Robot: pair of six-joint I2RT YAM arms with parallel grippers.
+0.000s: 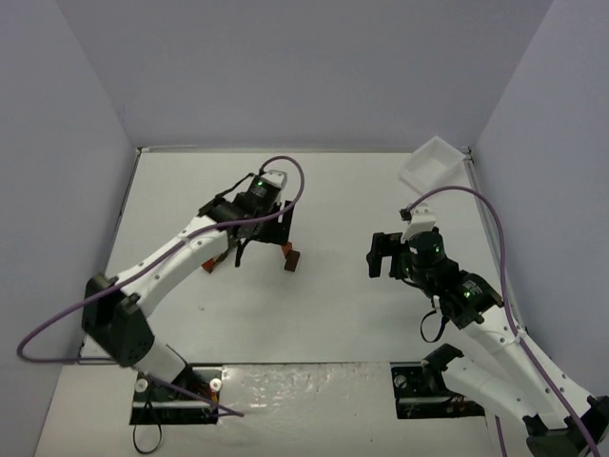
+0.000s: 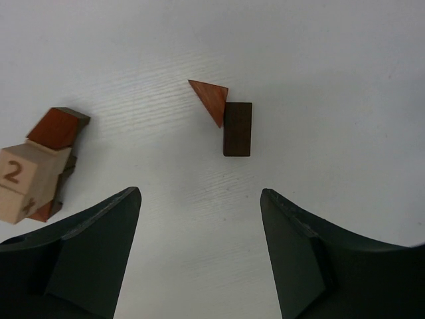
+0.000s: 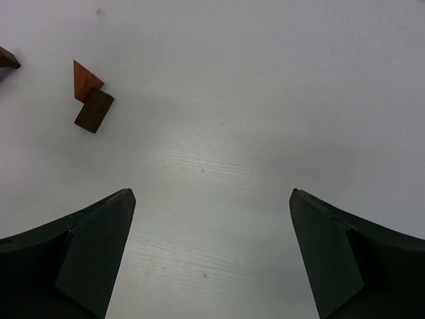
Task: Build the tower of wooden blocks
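— Where the white table (image 1: 333,314) runs out against grey walls on three sides, how do the arms stand?

— The left arm (image 1: 171,259) reaches up toward the middle; the right arm (image 1: 485,333) bends in from the right; a wide bare stretch of table lies between them; a white tray (image 1: 433,164) sits in the far right corner, well apart from both.

— And the grippers?

— The left gripper (image 2: 199,199) has its jaws spread with nothing between them; the right gripper (image 3: 212,196) stands wide apart too, over bare table, holding nothing.

— Where is the tower?

— In the left wrist view the tower (image 2: 40,169) sits at the left edge, outside the jaws; its pale cube (image 2: 25,174) shows a printed 2; a red-brown block (image 2: 56,127) lies tilted just beyond it.

— The loose blocks?

— A dark brown block (image 2: 238,129) lies ahead of the left gripper, nearer the finger on the right of that view; its long axis runs straight away from the jaws; a red-brown wedge (image 2: 211,98) touches its far left corner, narrow tip pointing back toward the gripper; open table surrounds the pair; from the right wrist they show far off at upper left, well clear of those jaws.
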